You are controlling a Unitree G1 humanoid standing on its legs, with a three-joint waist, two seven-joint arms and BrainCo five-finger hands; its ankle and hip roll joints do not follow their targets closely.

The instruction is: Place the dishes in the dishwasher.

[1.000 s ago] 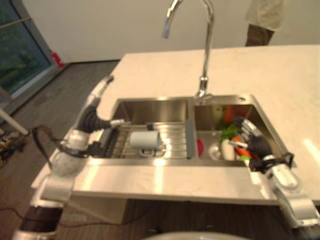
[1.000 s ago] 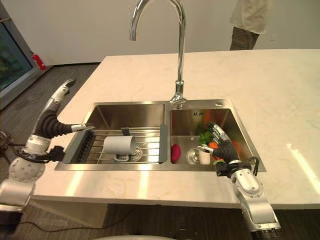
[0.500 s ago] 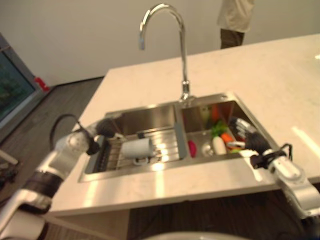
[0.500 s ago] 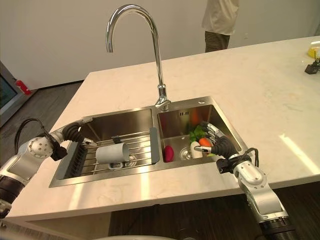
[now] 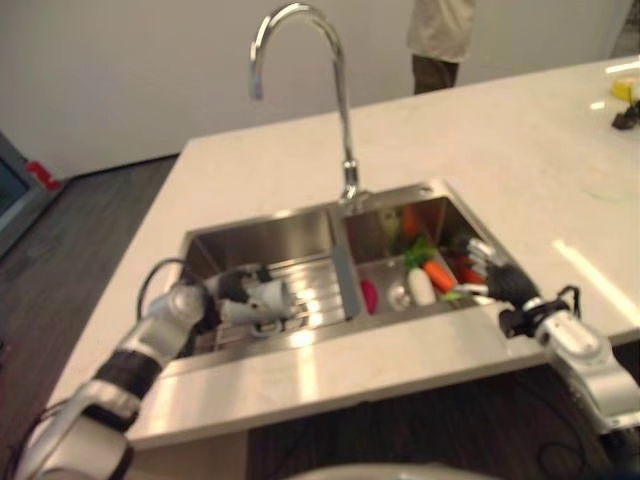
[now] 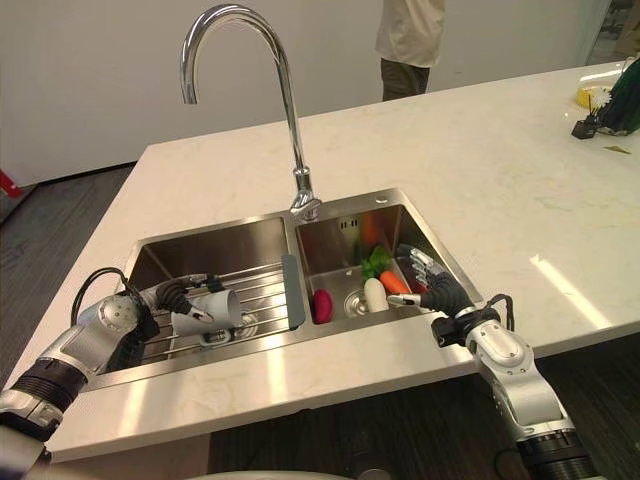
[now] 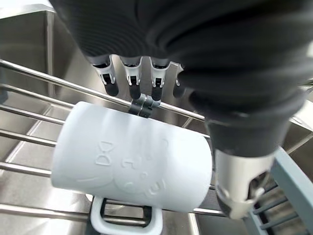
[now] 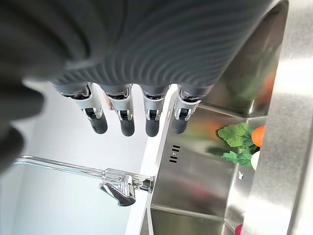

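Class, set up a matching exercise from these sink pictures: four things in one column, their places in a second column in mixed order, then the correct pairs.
Things:
1. white mug
2. carrot
3. faucet
4. right robot hand

Places:
A. rises from the counter behind the sink
B. lies on its side on the wire rack in the left basin, at the left robot hand
C. at the right basin's front right corner, fingers over the vegetables
D. in the right basin beside green leaves

Pairs: 1-B, 2-D, 3-A, 4-C
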